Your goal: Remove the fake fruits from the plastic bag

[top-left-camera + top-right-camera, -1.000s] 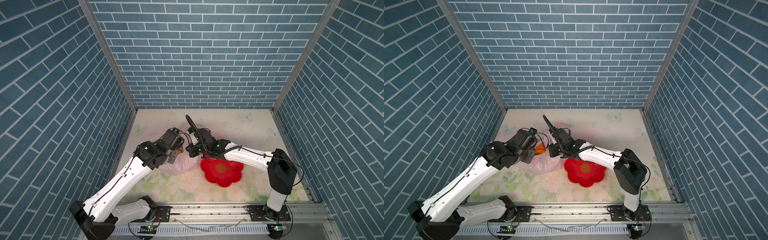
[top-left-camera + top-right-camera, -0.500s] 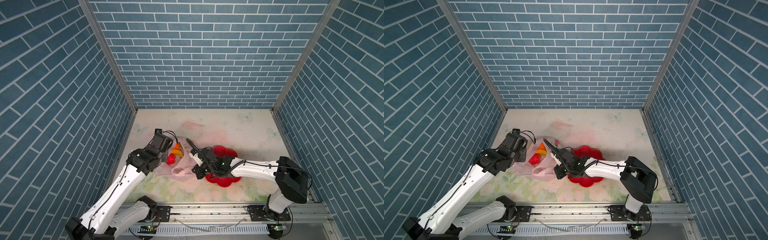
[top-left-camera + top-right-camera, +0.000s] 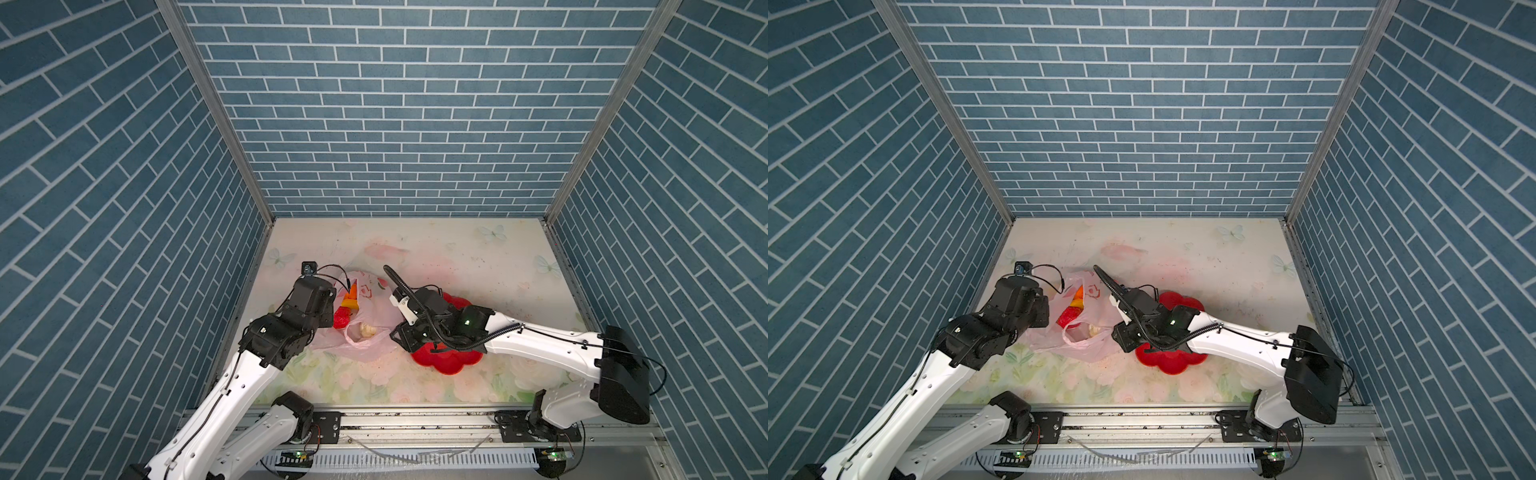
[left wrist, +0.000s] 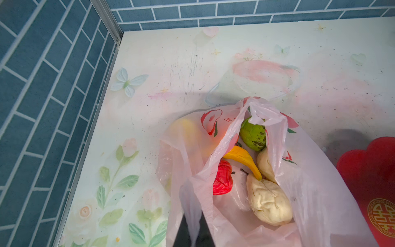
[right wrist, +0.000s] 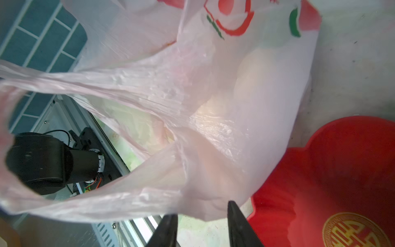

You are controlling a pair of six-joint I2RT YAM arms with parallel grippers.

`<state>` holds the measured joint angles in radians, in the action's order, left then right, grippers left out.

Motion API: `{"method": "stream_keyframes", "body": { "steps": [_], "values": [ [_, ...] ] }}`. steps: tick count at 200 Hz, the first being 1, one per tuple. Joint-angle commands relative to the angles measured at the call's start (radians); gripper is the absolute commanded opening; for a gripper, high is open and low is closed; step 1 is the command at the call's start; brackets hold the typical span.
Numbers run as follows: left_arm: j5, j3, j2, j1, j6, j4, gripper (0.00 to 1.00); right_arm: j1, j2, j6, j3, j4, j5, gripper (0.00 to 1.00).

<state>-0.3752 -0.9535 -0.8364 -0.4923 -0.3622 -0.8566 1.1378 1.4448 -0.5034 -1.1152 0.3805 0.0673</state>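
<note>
Floral tabletop [image 4: 171, 64]: one bag [image 4: 320, 192], five fruits [image 4: 269, 203] showing, one dish [image 4: 367, 171].

Bright, even light from above; soft shadows on the table [image 4: 171, 64]; my right wrist view blurs close up, with sheen on the plastic bag [image 5: 215, 130].

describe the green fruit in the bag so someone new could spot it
On the floral table, find the pink plastic bag left of the red flower-shaped dish. Inside its open mouth, in the left wrist view, go past the cream fruit and the yellow banana to the green fruit, half under a fold of plastic. It is the only green one, knobbly with dark flecks.
</note>
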Motion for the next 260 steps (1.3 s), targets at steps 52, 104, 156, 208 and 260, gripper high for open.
{"method": "stream_keyframes", "body": {
  "steps": [52, 104, 156, 208, 260],
  "values": [
    [0.021, 0.04, 0.048, 0.02, -0.007, 0.024, 0.07, -0.001, 0.095, 0.116, -0.485, 0.261, -0.141, 0.29],
    [-0.036, 0.072, 0.08, 0.029, -0.088, 0.024, 0.07, -0.001, 0.503, 0.079, -0.867, 0.222, 0.099, 0.18],
    [-0.088, 0.117, 0.126, 0.049, -0.13, 0.039, 0.06, -0.011, 0.681, 0.012, -0.933, 0.217, 0.193, 0.14],
    [-0.063, 0.119, 0.134, 0.052, -0.123, 0.046, 0.07, -0.028, 0.729, 0.011, -0.881, 0.246, 0.18, 0.2],
    [-0.056, 0.131, 0.185, 0.053, -0.137, -0.002, 0.06, -0.045, 0.818, 0.028, -0.924, 0.251, 0.174, 0.4]
  ]
}}
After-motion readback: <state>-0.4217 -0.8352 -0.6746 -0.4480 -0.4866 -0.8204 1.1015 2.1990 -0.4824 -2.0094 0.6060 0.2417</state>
